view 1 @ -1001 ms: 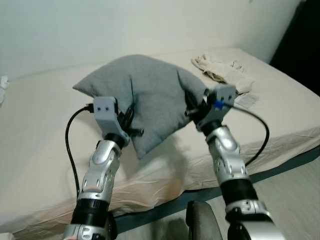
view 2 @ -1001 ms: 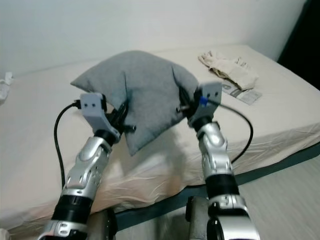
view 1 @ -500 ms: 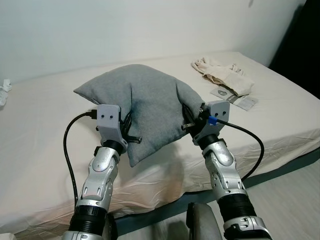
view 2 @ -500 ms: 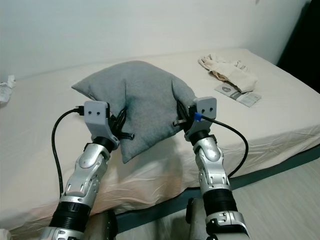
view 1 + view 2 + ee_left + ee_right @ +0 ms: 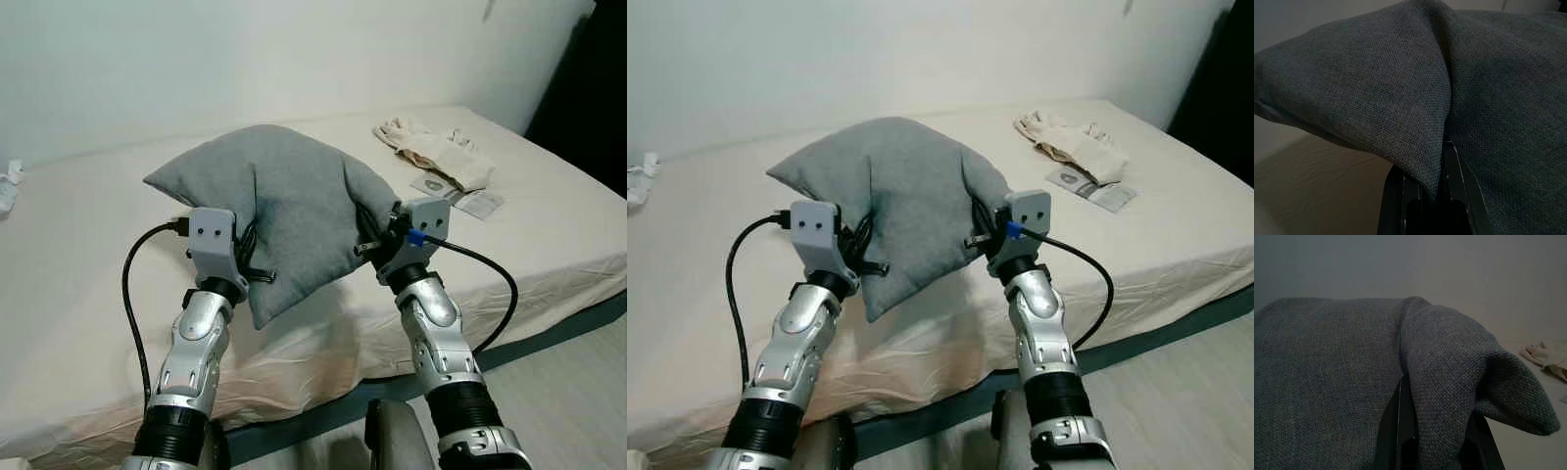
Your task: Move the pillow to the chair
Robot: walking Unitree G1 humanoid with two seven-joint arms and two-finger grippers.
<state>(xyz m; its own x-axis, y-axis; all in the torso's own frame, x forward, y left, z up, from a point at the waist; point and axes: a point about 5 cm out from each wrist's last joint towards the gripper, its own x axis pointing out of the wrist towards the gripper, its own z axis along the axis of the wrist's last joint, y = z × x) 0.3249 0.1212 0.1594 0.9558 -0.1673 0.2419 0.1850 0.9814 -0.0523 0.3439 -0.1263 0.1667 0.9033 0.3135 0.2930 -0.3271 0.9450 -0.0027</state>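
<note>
pillow (image 5: 284,211): grey, being held up off the bed (image 5: 78,294), over its near part, pinched at both side edges, one corner hanging down between the arms
left gripper (image 5: 250,257): reaching forward and up from the bed's near edge, biting the pillow's left edge; fingers closed down on a fold of fabric
right gripper (image 5: 374,235): reaching up the same way, level with the left one, clamping the pillow's right edge; fingers pressed tight on the fabric
left wrist view: showing what the eye views are hiding, black fingers (image 5: 1400,196) lying either side of a pinched ridge of grey weave, fold running up from between them
right wrist view: finger (image 5: 1400,431) showing as a dark blade under a bulging pillow corner, cloth wrapping over it
eye views: giving the layout, both silver arms rising side by side, cables looping off each wrist
cloth (image 5: 431,152): pale, crumpled, lying on the bed far right of the pillow
booklet (image 5: 460,196): lying flat just nearer than the cloth
</note>
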